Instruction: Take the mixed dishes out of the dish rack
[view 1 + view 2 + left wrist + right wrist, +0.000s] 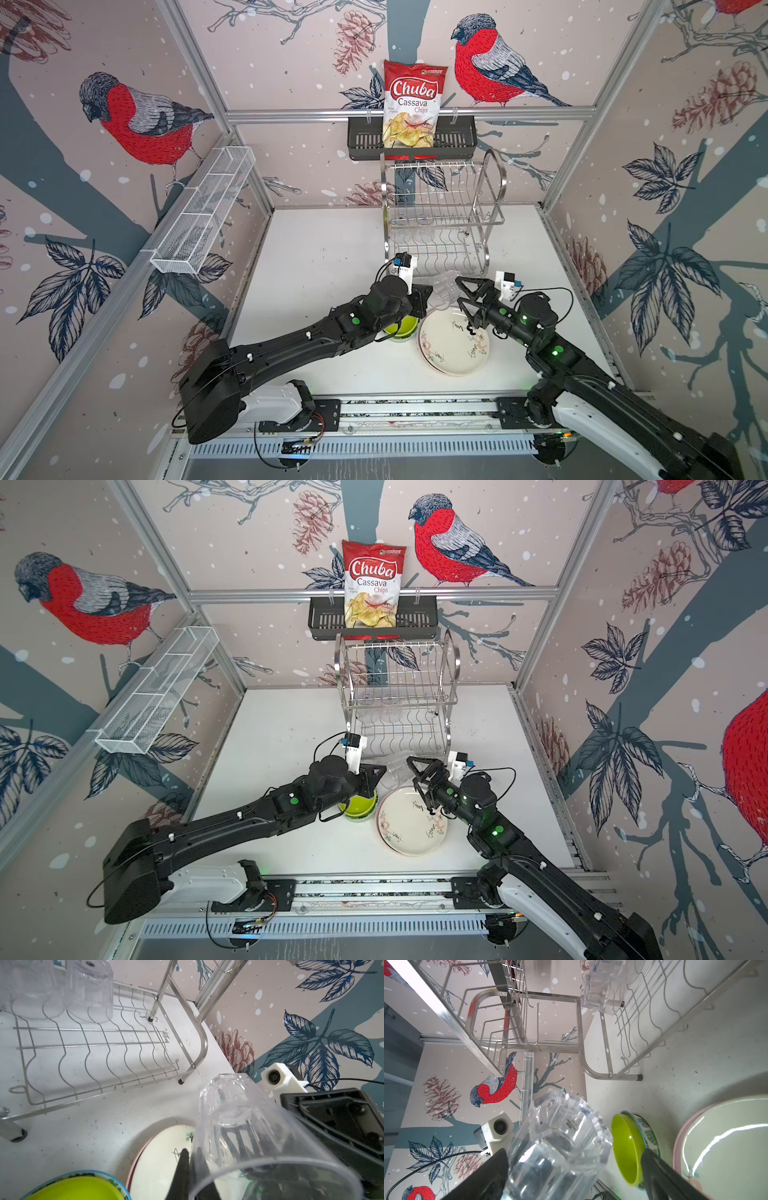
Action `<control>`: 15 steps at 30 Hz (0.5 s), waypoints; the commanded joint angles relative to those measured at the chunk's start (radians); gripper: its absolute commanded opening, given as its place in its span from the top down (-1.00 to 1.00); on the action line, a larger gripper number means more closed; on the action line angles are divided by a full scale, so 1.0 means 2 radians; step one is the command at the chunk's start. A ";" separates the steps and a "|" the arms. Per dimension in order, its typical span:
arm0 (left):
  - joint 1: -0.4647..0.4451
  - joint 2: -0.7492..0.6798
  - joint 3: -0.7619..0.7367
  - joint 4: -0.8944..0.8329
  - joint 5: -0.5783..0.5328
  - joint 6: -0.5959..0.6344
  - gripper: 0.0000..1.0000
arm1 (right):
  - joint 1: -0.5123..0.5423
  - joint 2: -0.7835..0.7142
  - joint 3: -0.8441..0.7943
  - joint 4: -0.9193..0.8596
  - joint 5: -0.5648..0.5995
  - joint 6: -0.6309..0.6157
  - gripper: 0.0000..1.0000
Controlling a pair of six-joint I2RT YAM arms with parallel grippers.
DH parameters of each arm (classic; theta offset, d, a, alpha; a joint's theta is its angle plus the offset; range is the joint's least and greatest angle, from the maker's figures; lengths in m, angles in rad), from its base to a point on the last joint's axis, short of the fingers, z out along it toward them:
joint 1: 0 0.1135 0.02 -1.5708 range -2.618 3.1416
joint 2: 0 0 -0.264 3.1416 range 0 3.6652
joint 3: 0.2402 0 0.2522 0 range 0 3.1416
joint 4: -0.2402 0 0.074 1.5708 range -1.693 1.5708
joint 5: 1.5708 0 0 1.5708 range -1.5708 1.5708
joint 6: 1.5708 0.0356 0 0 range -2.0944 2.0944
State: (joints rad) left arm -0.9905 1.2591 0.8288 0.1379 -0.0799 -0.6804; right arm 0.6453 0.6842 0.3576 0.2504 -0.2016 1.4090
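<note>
right now the l gripper (428, 296) is pinched tight on the rim wall of a clear tumbler (445, 289). one finger (184, 1164) is outside the glass and its mate inside, seen thru the wall in the left wrist view. tumbler is held tilted, base end pointing toward the r gripper (460, 294), just in front of the dish rack (440, 208) and over the far edge of the plate stack. r gripper's jaws stand spread wide w/ nothing clamped. in the right wrist view the tumbler's base sits between the fingers (660, 1174), close to one, w/ a clear gap to the other; can't tell if it touches the near one. two other tumblers (89, 991) sit upside down, side by side, on the rack's lower tier. on the table (324, 257) under the arms is a cream doodle plate (453, 345) on top of a pink plate (677, 1142), only the pink rim showing. just beside that is a lime bowl (401, 328) nested in a leaf-print bowl (651, 1138).
</note>
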 commanded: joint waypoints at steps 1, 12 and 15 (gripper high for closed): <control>0.002 -0.006 -0.001 0.019 -0.013 0.000 1.00 | -0.003 -0.003 -0.002 -0.016 0.019 -0.011 -0.98; 0.004 0.007 0.050 -0.086 -0.087 0.021 1.00 | -0.006 -0.005 0.033 -0.082 0.035 -0.067 -0.98; 0.004 0.002 0.050 -0.088 -0.093 0.029 1.00 | -0.001 -0.002 0.057 -0.117 0.055 -0.098 -0.98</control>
State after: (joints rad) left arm -0.9848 1.2701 0.9188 -0.0124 -0.2195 -0.6537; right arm 0.6369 0.6769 0.4374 0.0834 -0.1383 1.3003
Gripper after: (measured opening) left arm 0.076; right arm 0.992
